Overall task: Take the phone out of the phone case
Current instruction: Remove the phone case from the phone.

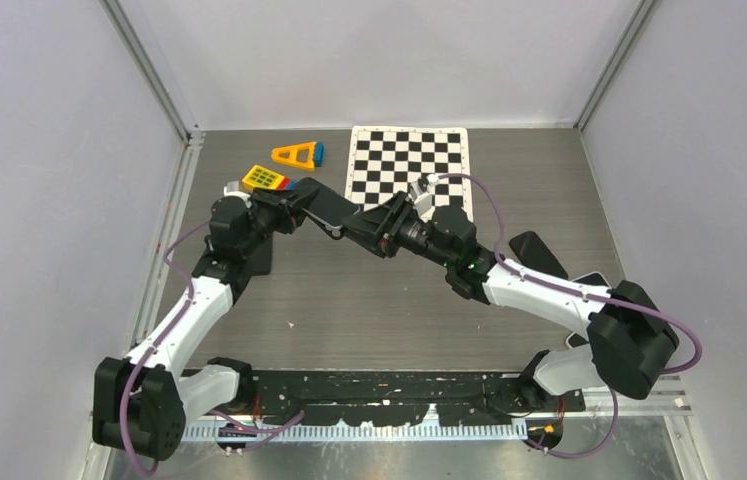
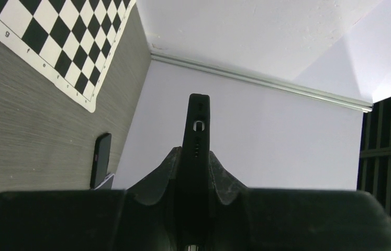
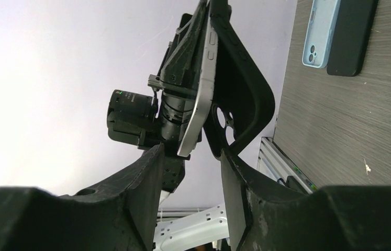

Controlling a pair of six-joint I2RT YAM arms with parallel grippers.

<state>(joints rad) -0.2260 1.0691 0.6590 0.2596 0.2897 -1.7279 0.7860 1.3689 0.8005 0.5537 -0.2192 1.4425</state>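
My left gripper is shut on the black phone case with the phone in it and holds it above the table. In the left wrist view the case stands edge-on between the fingers. In the right wrist view the silver-edged phone has come away from the case at the near corner, with a gap between them. My right gripper is open. The phone's corner sits just above its fingertips, and the case's peeled corner is against the right finger. In the top view the right gripper is at the case's right end.
A checkerboard mat lies at the back, with a yellow keypad toy and an orange triangle to its left. A black phone lies at the right. A light-blue phone and a black case lie on the table.
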